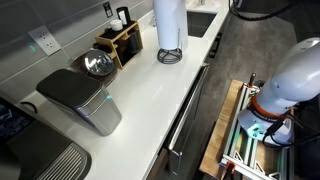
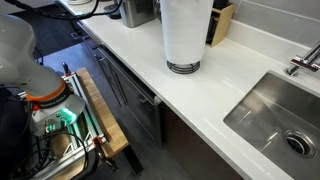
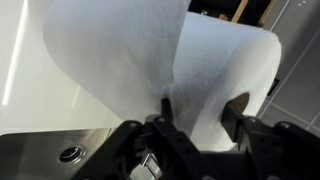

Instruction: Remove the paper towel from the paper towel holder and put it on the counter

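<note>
The paper towel (image 1: 168, 25) is a tall white roll standing upright on the paper towel holder (image 1: 170, 56), whose dark ring base rests on the white counter (image 1: 150, 95). Both show in the other exterior view: the paper towel (image 2: 187, 30), the holder base (image 2: 183, 67) and the counter (image 2: 215, 90). My gripper is out of frame in both exterior views. In the wrist view my gripper (image 3: 200, 105) has its two dark fingers pressed against the paper towel (image 3: 215, 70), one inside the roll's core hole, the other on the outside. A loose sheet hangs to the left.
A wooden shelf organizer (image 1: 122, 40) stands behind the roll. A metal bowl (image 1: 97, 64) and a grey bin (image 1: 85, 100) sit further along the counter. A steel sink (image 2: 275, 120) with a tap (image 2: 303, 62) lies on the roll's other side.
</note>
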Controlling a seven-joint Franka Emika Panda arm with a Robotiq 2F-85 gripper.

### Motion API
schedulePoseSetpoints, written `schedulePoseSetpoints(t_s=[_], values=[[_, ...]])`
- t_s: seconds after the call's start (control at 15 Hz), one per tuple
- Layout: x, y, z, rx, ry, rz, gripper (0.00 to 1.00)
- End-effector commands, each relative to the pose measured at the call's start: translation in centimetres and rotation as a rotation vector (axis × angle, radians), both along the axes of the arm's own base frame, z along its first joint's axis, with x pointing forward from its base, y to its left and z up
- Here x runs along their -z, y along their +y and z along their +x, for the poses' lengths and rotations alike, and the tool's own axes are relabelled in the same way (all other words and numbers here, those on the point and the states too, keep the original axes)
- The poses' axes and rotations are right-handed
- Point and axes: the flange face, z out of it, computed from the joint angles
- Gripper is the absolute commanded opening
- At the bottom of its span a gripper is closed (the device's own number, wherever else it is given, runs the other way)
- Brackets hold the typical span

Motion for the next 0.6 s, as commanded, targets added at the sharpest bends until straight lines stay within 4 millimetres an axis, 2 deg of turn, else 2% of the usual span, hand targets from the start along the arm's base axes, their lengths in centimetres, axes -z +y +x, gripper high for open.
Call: schedulePoseSetpoints(t_s=[0.0,0.53], values=[[-3.7,0.3,-0.8,-0.025,-0.029,-0.012,0.27],[-10.3,-0.5,-2.9,-0.025,-0.116,-0.044,0.27]])
